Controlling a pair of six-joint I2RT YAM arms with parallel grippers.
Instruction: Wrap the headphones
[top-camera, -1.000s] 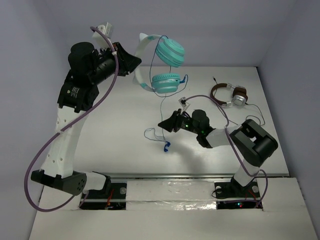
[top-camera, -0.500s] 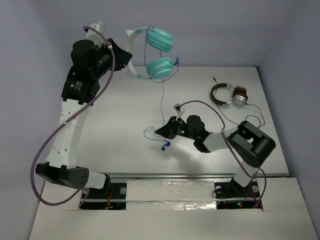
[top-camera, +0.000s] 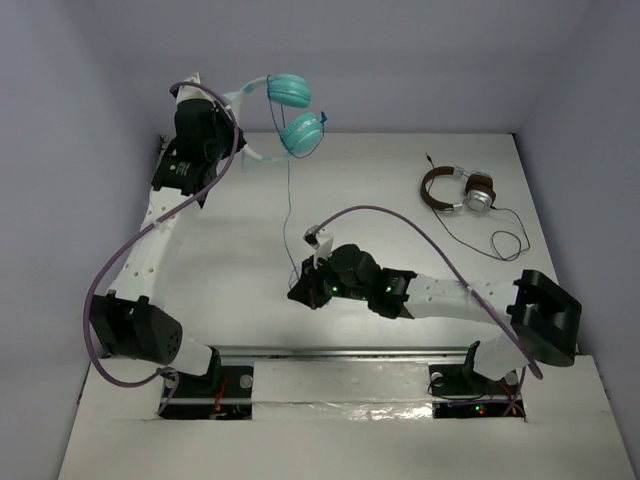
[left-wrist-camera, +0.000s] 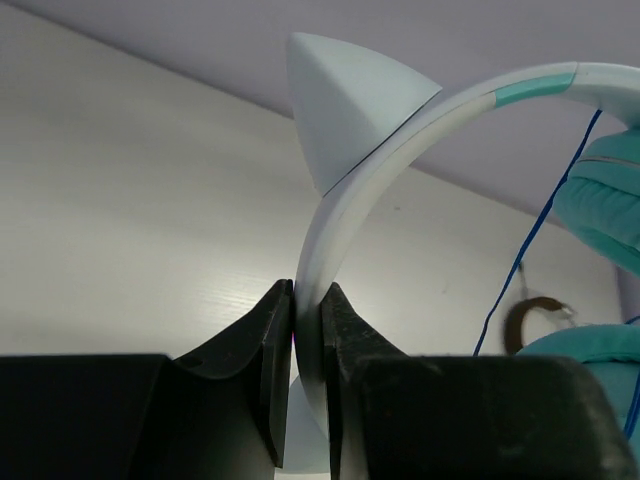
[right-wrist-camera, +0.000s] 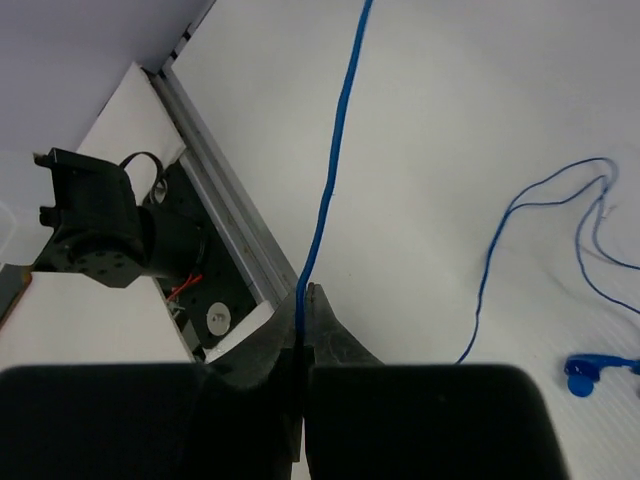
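Note:
The teal headphones (top-camera: 290, 112) hang in the air at the far left, held up by my left gripper (top-camera: 243, 130). That gripper (left-wrist-camera: 307, 330) is shut on the pale headband (left-wrist-camera: 345, 215), which has a cat-ear point; a teal ear cup (left-wrist-camera: 605, 195) shows at right. The thin blue cable (top-camera: 287, 215) runs down from the cups to my right gripper (top-camera: 300, 292), low over the table. The right gripper (right-wrist-camera: 303, 300) is shut on the cable (right-wrist-camera: 335, 150). Loose cable loops and the blue plug (right-wrist-camera: 590, 370) lie on the table beside it.
Brown-banded headphones with silver cups (top-camera: 460, 190) and their dark cable lie at the far right of the white table (top-camera: 400, 180). The metal rail and the arm bases (top-camera: 330, 360) line the near edge. Grey walls stand behind and at the sides.
My left arm has swung the headphones down and to the left. My right gripper has slid left and nearer along the cable, which now hangs straight between them.

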